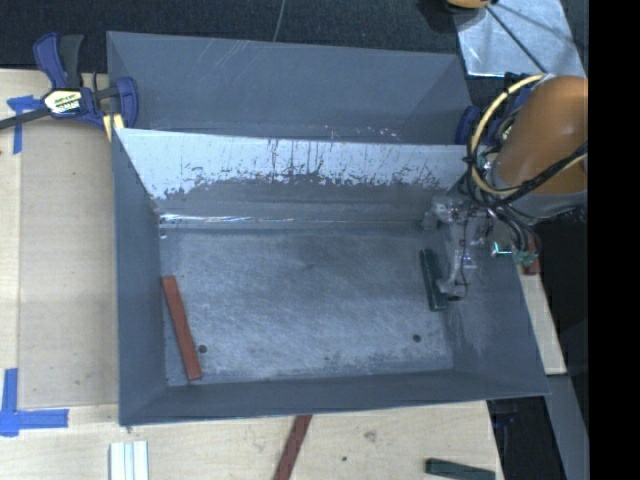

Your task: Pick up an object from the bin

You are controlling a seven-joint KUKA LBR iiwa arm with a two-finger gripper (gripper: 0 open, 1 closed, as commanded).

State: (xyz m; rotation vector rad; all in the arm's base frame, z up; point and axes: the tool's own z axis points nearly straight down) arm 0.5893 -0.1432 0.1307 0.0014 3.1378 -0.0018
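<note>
The gripper [447, 280] stood at the right end of the bin [300, 88], fingers spread and empty, well apart from the reddish-brown stick [181, 328] lying by the left wall; a sound pick would straddle its narrow width, clear of that wall.

the light is soft and rather dim. in the bin [135, 298] the far wall [300, 163] is brightest along its upper band, with a thin glare line at its foot. the floor [300, 298] is lit evenly, without hard shadows. the orange wrist cover [550, 128] carries a mild sheen. beyond the far rim all is dark.
</note>
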